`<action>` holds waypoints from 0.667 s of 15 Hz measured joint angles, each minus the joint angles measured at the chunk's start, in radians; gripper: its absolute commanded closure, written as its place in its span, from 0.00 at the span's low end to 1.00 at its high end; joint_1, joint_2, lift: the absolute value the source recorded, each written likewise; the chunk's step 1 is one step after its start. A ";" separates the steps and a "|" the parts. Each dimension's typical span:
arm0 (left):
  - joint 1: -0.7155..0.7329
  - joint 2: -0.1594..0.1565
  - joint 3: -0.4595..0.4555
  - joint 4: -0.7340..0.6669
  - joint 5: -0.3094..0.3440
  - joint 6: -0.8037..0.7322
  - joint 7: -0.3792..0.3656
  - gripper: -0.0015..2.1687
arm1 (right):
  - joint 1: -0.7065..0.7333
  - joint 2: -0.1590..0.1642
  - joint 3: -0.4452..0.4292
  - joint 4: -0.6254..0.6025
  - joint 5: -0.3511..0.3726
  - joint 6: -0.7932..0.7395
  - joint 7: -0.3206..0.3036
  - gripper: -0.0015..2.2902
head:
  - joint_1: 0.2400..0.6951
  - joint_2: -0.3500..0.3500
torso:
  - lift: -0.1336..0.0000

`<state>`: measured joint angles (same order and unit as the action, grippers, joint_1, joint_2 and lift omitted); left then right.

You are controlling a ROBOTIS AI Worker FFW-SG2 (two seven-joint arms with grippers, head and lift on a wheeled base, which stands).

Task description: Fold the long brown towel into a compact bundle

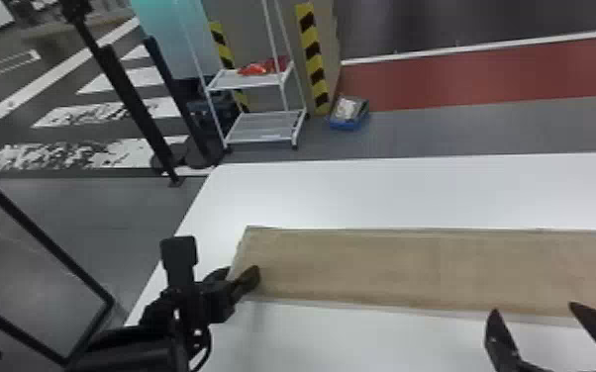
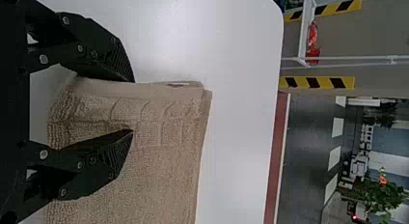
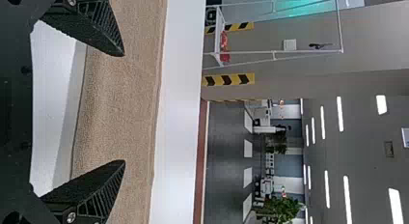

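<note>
Long brown towel (image 1: pixel 361 267) on a white table (image 1: pixel 411 193). In the head view the towel lies flat as a straight band, running from its left end out past the right edge of the view; bare tabletop borders both long sides. Its surface is mostly smooth. In the left wrist view a ribbed, raised pattern crosses the towel near its end, and at one corner a lower layer's edge shows just beyond the upper one.

Left gripper (image 1: pixel 242 271): at the towel's left end. In the left wrist view, the left gripper (image 2: pixel 133 106) has its two fingers spread, one at the end edge, the other over the towel's face, with the end portion between them; whether either finger touches the cloth cannot be told.

Right gripper (image 1: pixel 533 307): farther along the towel, at its near long side, pointing toward the cloth. Its fingers stand wide apart. In the right wrist view, the towel passes beyond the fingertips of the right gripper (image 3: pixel 125 108), nothing pinched between them.

Background, head view: a white wire cart (image 1: pixel 265 126) stands on the floor beyond the table, with a red item (image 1: pixel 257 69) on its upper shelf; a blue bin (image 1: pixel 349 122) sits beside it, near a yellow-and-black striped strip (image 1: pixel 313 59).
</note>
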<state>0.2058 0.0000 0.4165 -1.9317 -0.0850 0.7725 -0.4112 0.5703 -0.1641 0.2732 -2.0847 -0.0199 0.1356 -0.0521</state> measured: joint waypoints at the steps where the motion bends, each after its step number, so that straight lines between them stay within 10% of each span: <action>1: 0.000 0.000 0.003 -0.004 -0.001 0.004 0.000 0.84 | -0.001 0.000 0.002 0.000 0.000 0.001 0.000 0.04 | 1.00 1.00 | 0.11; 10: 0.090 0.000 -0.007 -0.199 0.027 0.035 -0.035 0.87 | -0.010 -0.004 0.004 0.008 -0.003 0.012 0.000 0.04 | 1.00 1.00 | 0.11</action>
<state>0.2960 0.0000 0.4090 -2.1310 -0.0581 0.8075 -0.4465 0.5605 -0.1679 0.2776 -2.0771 -0.0229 0.1476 -0.0521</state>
